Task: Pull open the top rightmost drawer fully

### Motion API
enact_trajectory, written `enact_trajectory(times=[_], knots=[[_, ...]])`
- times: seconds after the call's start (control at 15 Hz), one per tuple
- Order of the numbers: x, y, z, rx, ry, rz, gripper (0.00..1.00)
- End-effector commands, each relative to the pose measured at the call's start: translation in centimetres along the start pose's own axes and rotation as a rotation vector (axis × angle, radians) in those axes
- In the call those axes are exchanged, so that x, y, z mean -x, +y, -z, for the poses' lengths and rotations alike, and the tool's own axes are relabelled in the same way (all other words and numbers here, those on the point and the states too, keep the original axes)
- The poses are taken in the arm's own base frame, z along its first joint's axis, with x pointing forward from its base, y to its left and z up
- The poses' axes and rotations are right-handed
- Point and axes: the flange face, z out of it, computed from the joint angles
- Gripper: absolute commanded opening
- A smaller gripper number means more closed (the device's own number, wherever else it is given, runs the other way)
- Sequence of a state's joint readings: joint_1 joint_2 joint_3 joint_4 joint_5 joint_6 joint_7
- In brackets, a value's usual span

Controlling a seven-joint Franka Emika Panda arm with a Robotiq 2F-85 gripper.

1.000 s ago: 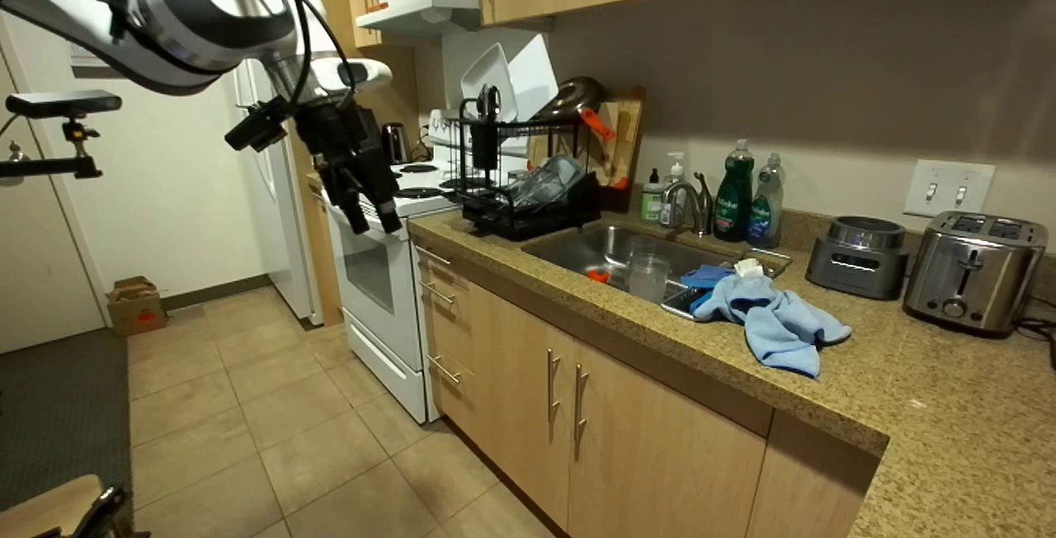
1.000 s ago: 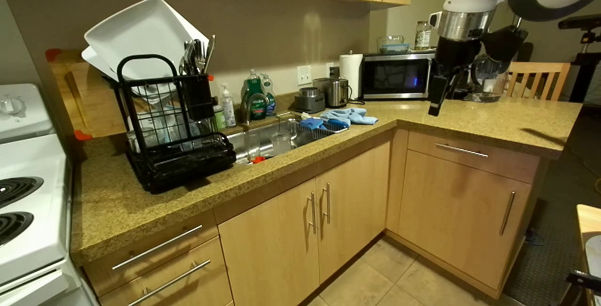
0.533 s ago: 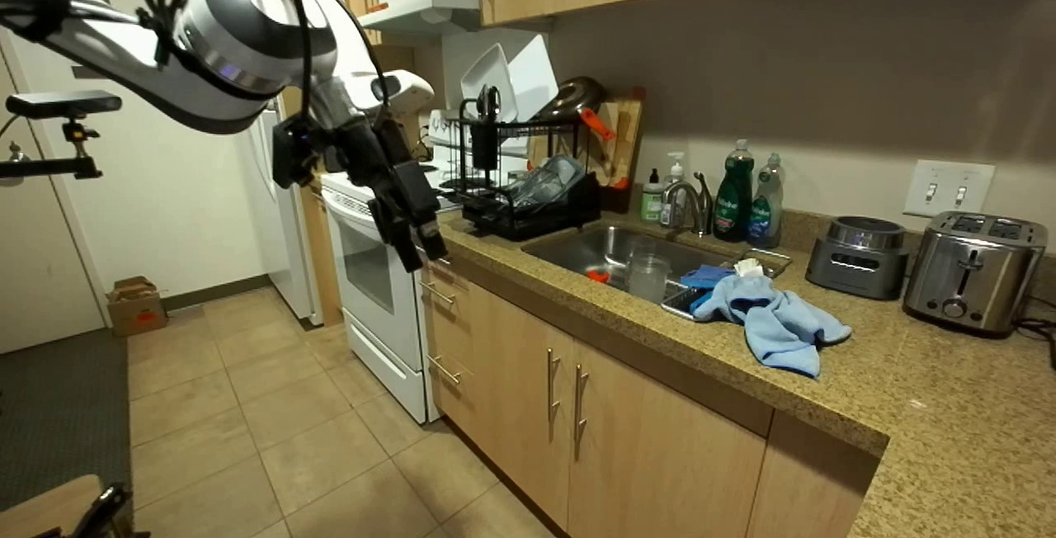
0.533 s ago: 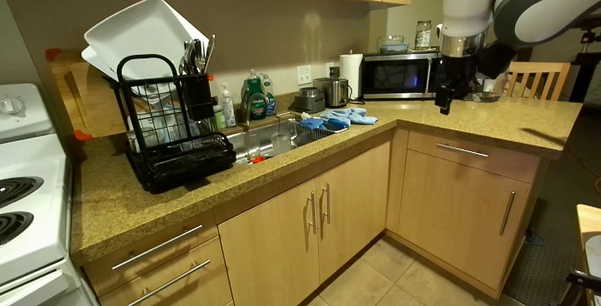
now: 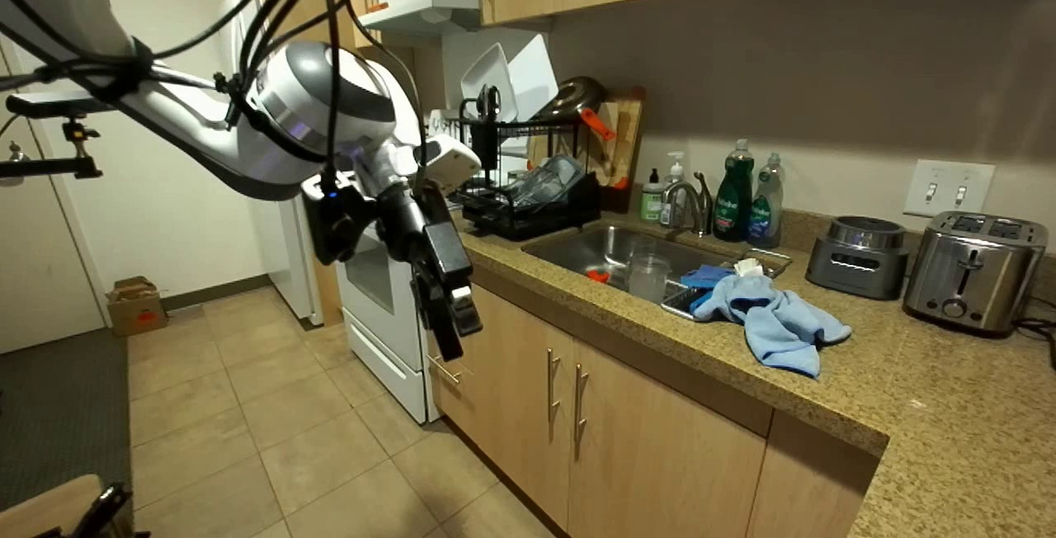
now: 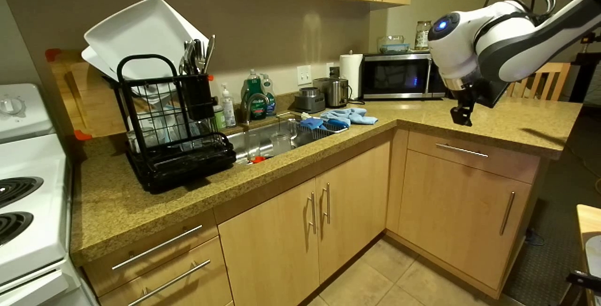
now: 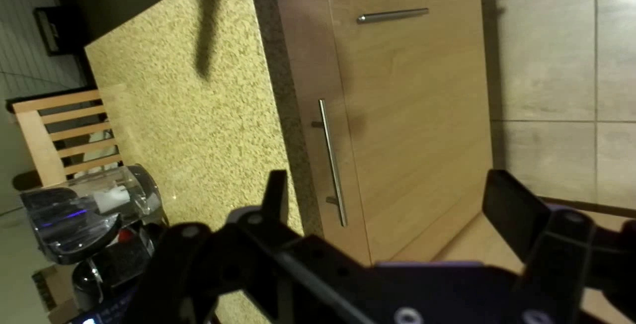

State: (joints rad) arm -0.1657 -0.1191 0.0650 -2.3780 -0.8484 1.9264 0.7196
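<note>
The top rightmost drawer (image 6: 509,165) is closed, a shallow light-wood front under the counter edge with a horizontal silver bar handle (image 6: 462,150). In the wrist view the same drawer (image 7: 318,75) stands on its side, and its handle (image 7: 332,165) runs roughly up and down the picture. My gripper (image 7: 390,204) is open, its black fingers far apart with nothing held; the handle's lower end shows between them, some way ahead and apart. In the exterior views the gripper (image 5: 459,333) hangs in the air near counter height, and the gripper (image 6: 462,117) appears just above the drawer.
Below the drawer is a cabinet door (image 7: 417,115) with a bar handle. The granite countertop (image 7: 198,115) overhangs the drawer. A chair (image 7: 47,145) and a clear-bodied appliance (image 7: 94,209) stand beyond. The sink (image 6: 263,146) and dish rack (image 6: 159,156) lie along the wall.
The arm has swung down and forward: my gripper has moved right and lower in both exterior views, closer to drawer height. It stays open; the drawer has not moved.
</note>
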Motion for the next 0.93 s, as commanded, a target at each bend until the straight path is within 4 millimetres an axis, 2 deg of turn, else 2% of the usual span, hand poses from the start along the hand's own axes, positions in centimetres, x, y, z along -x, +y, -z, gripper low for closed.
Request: enact_trajectory(times=[0.0, 0.33, 0.6, 0.87], knots=[[-1.3, 0.3, -3.3, 0.123, -0.047, -0.018, 1.0], [-3.1, 1.7, -6.9, 0.27, -0.067, -0.024, 1.0], [-5.8, 2.1, -7.4, 0.338, 0.048, -0.034, 1.0], [-8.1, 1.0, -8.3, 0.363, 0.121, -0.016, 1.0]])
